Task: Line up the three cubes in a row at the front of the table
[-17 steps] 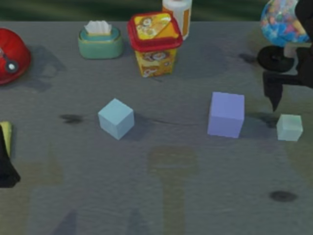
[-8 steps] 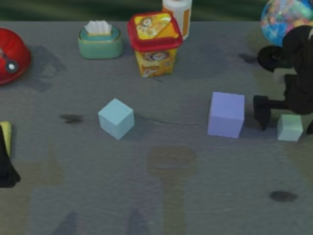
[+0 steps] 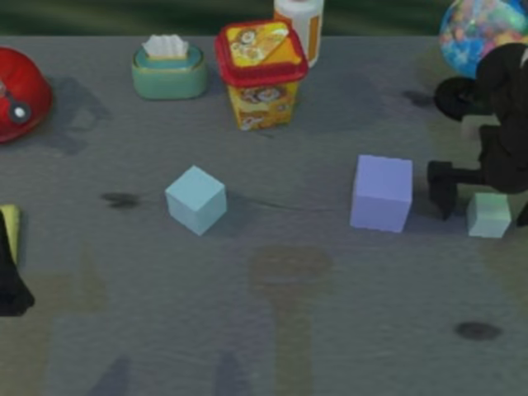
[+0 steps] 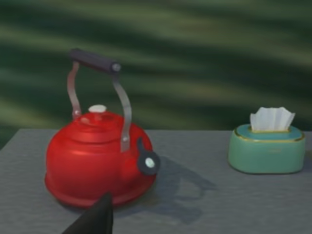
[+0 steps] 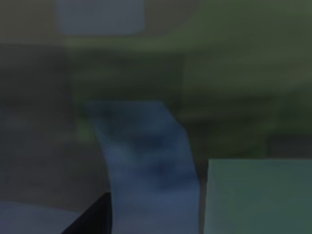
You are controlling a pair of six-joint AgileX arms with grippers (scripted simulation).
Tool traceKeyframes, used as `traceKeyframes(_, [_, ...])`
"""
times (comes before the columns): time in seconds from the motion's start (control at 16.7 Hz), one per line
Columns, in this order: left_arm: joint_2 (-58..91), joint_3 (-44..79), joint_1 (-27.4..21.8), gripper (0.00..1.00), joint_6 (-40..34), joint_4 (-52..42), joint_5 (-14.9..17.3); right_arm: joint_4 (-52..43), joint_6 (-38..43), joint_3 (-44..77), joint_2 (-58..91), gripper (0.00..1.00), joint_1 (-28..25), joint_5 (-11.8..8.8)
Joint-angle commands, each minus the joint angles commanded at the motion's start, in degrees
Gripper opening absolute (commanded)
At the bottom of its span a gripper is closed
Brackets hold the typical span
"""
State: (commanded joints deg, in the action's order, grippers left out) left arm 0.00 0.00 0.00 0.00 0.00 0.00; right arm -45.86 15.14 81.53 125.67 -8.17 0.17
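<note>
On the grey table (image 3: 272, 330), the medium light blue cube (image 3: 196, 199) sits left of centre. The large lavender-blue cube (image 3: 382, 192) is right of centre. The small pale teal cube (image 3: 488, 214) rests near the right edge. My right gripper (image 3: 483, 206) is open and low over the small cube, one finger (image 3: 441, 190) between it and the lavender cube, the other at the frame's right edge. The right wrist view shows the teal cube (image 5: 258, 195) close up. My left gripper (image 3: 10, 289) is parked open at the left edge, holding nothing.
Along the back stand a red kettle (image 3: 16, 91), a green tissue box (image 3: 169, 70), a yellow red-lidded tub (image 3: 260, 70), a white bottle (image 3: 301, 21) and a globe (image 3: 478, 33). A yellow object (image 3: 8, 227) lies at the left edge.
Over the last second my right gripper came down and forward from behind the small pale teal cube to straddle it. It has held still for the last half second. The cubes have not moved.
</note>
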Motion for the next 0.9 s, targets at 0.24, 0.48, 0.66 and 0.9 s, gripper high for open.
traceKeyframes(0.24, [0.00,0.00,0.00,1.00,0.00,0.00,0.00,0.00,0.00,0.00,0.00,0.40,0.00,0.00])
traceKeyframes(0.48, [0.00,0.00,0.00,1.00,0.00,0.00,0.00,0.00,0.00,0.00,0.00,0.10,0.00,0.00])
traceKeyframes(0.66, [0.00,0.00,0.00,1.00,0.00,0.00,0.00,0.00,0.00,0.00,0.00,0.00,0.00,0.00])
traceKeyframes(0.9, [0.00,0.00,0.00,1.00,0.00,0.00,0.00,0.00,0.00,0.00,0.00,0.00,0.00,0.00])
